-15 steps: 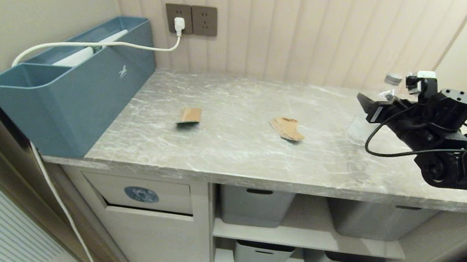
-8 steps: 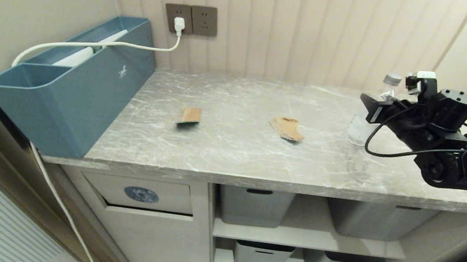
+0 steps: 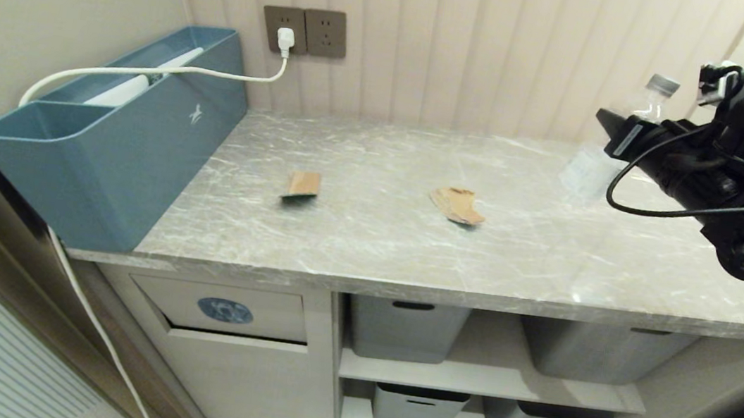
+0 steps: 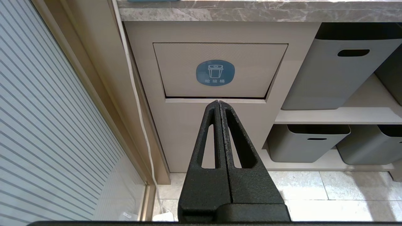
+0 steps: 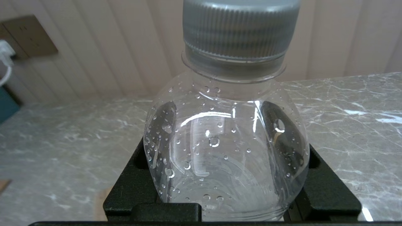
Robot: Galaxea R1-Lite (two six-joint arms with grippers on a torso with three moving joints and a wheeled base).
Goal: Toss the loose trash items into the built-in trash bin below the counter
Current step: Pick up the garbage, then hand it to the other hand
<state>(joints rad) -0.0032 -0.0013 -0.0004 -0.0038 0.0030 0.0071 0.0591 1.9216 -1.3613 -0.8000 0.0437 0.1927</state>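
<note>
The right gripper (image 3: 619,136) is positioned above the right end of the counter (image 3: 409,256), with its fingers (image 5: 279,138) clamped on either side of the clear water bottle (image 5: 226,157). The bottle is held clear of the slab, grey cap (image 3: 661,84) uppermost and tilted slightly; in the head view its lower body (image 3: 586,171) is faint against the marble and hard to outline, and the arm covers part of it. In the right wrist view the bottle fills the middle of the frame, its cap cut off at the top edge, so the finger tips are seen only through the plastic. The tan card piece (image 3: 302,184) lies flat near the middle of the counter, with the brown cardboard scrap (image 3: 458,205) well apart to its left; open slab surrounds both, and neither is near the front edge. The teal-blue box (image 3: 111,134) occupies the left end of the counter, with a white cable (image 3: 147,71) running over it from the wall socket (image 3: 304,31). Below the left section of the counter sits the trash bin flap (image 4: 220,70), shut, carrying a blue sticker (image 4: 215,72). Grey baskets (image 3: 407,327) fill the shelves to its right. The left gripper (image 4: 219,103) hangs low in front of the flap, fingers pressed together, not touching the cabinet. It does not appear in the head view.
</note>
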